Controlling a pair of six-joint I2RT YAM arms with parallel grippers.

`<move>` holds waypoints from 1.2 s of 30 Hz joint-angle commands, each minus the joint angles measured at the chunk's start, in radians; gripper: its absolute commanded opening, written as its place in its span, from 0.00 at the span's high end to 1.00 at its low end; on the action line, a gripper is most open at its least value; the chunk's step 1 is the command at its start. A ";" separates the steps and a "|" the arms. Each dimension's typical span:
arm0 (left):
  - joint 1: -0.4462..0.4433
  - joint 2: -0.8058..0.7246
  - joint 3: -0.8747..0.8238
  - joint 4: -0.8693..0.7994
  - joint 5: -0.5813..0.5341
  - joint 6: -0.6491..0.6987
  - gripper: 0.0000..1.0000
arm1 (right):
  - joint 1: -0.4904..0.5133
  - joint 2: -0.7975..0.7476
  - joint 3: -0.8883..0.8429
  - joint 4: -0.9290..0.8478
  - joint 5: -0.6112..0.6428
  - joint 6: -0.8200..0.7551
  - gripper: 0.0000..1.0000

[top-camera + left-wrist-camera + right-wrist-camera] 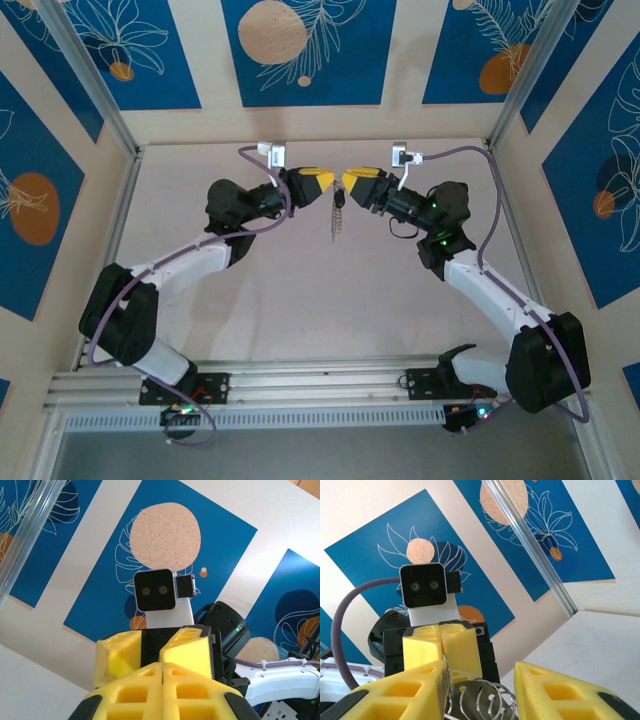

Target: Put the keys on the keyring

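The left fingers [318,183] are pressed together; the right fingers [360,183] stand apart; their tips almost meet above the far middle of the worktop [300,300]; the keyring [337,222] hangs between them, its silvery coils [480,700] between the right fingers.

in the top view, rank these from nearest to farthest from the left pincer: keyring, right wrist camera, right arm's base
1. keyring, right beside the tip of the left pincer, mid-table.
2. right wrist camera, further right, toward the back wall.
3. right arm's base, at the table's near edge, bottom right.
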 commanded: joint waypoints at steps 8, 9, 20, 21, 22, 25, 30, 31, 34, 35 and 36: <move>-0.012 0.004 0.000 0.075 -0.036 -0.009 1.00 | 0.038 -0.001 0.012 0.053 0.049 -0.002 0.61; -0.011 0.004 0.001 0.077 -0.037 -0.010 1.00 | 0.040 0.002 0.011 0.053 0.046 -0.002 0.62; -0.011 0.004 0.004 0.080 -0.042 -0.010 1.00 | 0.052 0.012 -0.021 0.060 0.052 -0.001 0.80; -0.011 0.004 0.006 0.082 -0.042 -0.010 1.00 | 0.052 0.013 -0.023 0.059 0.050 -0.002 0.80; -0.011 0.005 0.007 0.084 -0.042 -0.011 1.00 | 0.053 0.013 -0.023 0.060 0.050 0.001 0.80; -0.011 0.007 0.005 0.089 -0.041 -0.016 1.00 | 0.053 0.018 -0.027 0.062 0.055 0.000 0.80; -0.013 0.011 0.003 0.099 -0.039 -0.022 1.00 | 0.055 0.034 -0.010 0.053 0.043 0.002 0.88; -0.014 0.012 0.003 0.099 -0.038 -0.022 1.00 | 0.057 0.036 -0.009 0.051 0.043 0.000 0.90; -0.015 0.014 0.008 0.098 -0.028 -0.025 1.00 | 0.057 0.043 0.003 0.039 0.037 -0.008 0.98; -0.016 0.016 0.009 0.098 -0.026 -0.025 1.00 | 0.055 0.047 0.011 0.033 0.027 -0.011 1.00; -0.017 0.017 0.011 0.097 -0.023 -0.027 1.00 | 0.053 0.050 0.017 0.029 0.018 -0.012 1.00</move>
